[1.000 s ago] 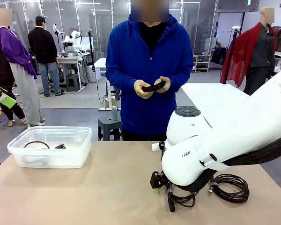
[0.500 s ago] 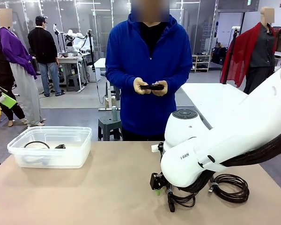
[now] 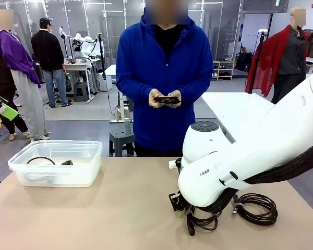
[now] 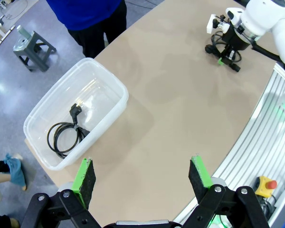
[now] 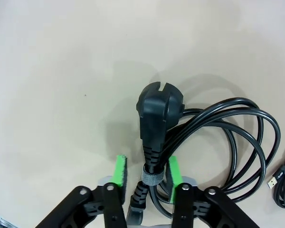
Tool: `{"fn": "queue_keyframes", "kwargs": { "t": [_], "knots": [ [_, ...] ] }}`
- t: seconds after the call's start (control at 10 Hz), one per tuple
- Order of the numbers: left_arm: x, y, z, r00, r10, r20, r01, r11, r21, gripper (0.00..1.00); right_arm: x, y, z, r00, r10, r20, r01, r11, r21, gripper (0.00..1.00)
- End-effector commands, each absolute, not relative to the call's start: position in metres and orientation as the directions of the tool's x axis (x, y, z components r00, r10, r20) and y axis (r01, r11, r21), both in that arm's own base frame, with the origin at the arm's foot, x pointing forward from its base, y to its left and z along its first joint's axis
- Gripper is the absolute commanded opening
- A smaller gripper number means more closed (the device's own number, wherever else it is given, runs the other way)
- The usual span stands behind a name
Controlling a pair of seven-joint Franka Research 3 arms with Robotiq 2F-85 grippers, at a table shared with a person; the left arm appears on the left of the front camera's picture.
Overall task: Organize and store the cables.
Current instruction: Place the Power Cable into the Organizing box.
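A black cable coil (image 5: 218, 137) with a round power plug (image 5: 159, 107) lies on the tan table. My right gripper (image 5: 146, 164) is down over it, its green pads (image 5: 118, 171) closed in on the strapped neck below the plug. From the front, the same gripper (image 3: 181, 208) sits at the table under the white arm, with that coil (image 3: 204, 223) beside it. A second cable coil (image 3: 256, 208) lies just to the right. The person's hands hold another coiled cable (image 3: 167, 99) at chest height. My left gripper (image 4: 142, 171) hangs open high above the table.
A clear plastic bin (image 3: 21, 166) stands at the table's left with one coiled cable (image 3: 40, 160) inside; from the left wrist, the bin (image 4: 118, 90) and its cable (image 4: 66, 135) lie below. A USB end (image 5: 275, 180) lies at the right edge.
My right gripper's jaws have closed in on the cable and the arm has sunk slightly. The person's hands have lowered and turned the coil they hold.
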State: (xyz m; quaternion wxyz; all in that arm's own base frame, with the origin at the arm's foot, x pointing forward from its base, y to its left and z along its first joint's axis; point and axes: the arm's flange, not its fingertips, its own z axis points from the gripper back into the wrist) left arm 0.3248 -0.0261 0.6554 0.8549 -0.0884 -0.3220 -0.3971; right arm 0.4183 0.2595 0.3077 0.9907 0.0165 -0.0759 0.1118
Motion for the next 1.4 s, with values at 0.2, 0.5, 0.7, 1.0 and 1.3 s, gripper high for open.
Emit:
{"fn": "queue_keyframes", "kwargs": {
  "t": [0.2,0.5,0.7,1.0,1.3],
  "knots": [
    [0.324,-0.025,0.655,0.478,-0.634,0.607,0.739,0.664,0.112,1.0,0.419,0.268,0.304,0.977,0.156,0.145,-0.156,0.988,-0.012,0.01],
    [0.324,-0.025,0.655,0.478,-0.634,0.607,0.739,0.664,0.112,1.0,0.418,0.269,0.322,0.979,0.144,0.143,-0.142,0.99,-0.021,0.0],
    [0.324,-0.025,0.655,0.478,-0.634,0.607,0.739,0.664,0.112,1.0,0.419,0.272,0.351,0.98,0.136,0.144,-0.13,0.99,-0.046,0.0],
    [0.324,-0.025,0.655,0.478,-0.634,0.607,0.739,0.664,0.112,1.0,0.422,0.277,0.387,0.986,0.114,0.125,-0.106,0.992,-0.073,0.0],
    [0.324,-0.025,0.655,0.478,-0.634,0.607,0.739,0.664,0.112,1.0,0.421,0.27,0.391,0.983,0.14,0.118,-0.136,0.99,-0.042,0.09]
  ]
}}
